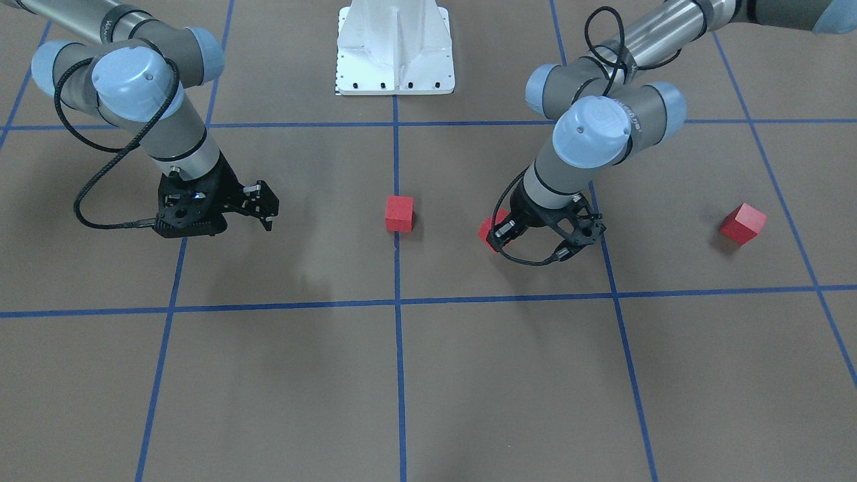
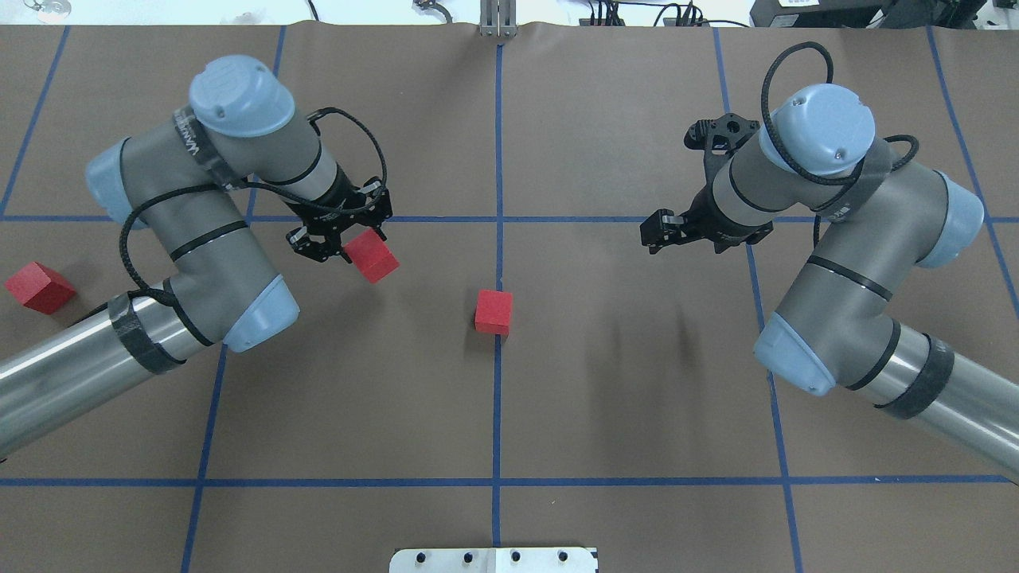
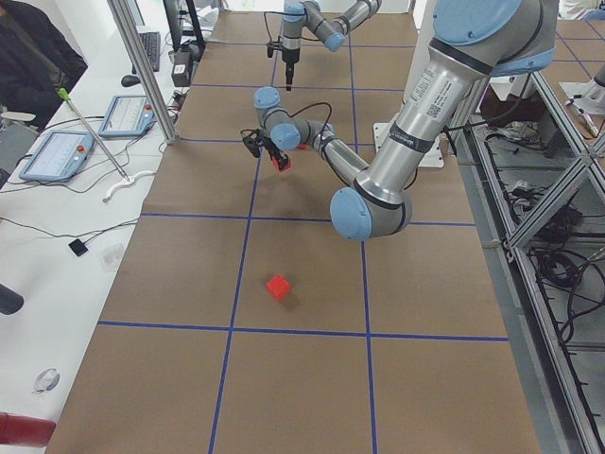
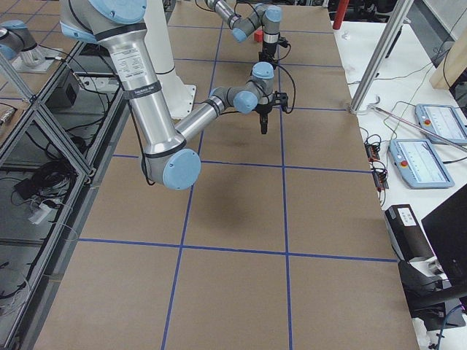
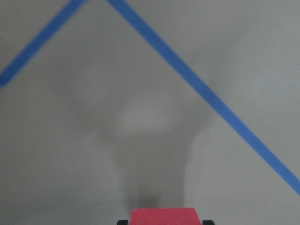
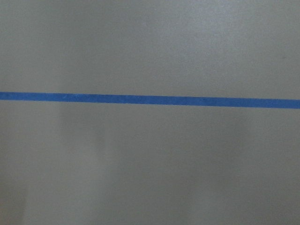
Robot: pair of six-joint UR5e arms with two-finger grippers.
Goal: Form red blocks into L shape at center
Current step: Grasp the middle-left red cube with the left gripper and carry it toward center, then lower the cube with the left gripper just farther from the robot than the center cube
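I held one red block [image 2: 371, 256] pinched between the fingers of my left gripper [image 2: 360, 243], clear of the paper. My left wrist camera showed its top edge [image 5: 161, 215] tucked between the pads, with a soft shadow on the brown surface underneath, which I took to mean it hung in the air rather than rested. I judged the lift was there so the block could travel without dragging.

A second block [image 2: 493, 310] sat well apart from those fingers, off toward my other arm, touching the middle blue line [image 2: 498, 159]. It marked the center [image 2: 478, 358], and I read it as the corner the L would grow from, so the block in my grip most likely belonged flush against one of its faces.

The third block [image 2: 38, 286] lay far out on the opposite side of my left fingers, alone and untouched, so two blocks were not yet in place.

My right gripper [image 2: 651, 235] hovered beyond the middle block, over bare paper, holding nothing. Its fingers stood fully apart.
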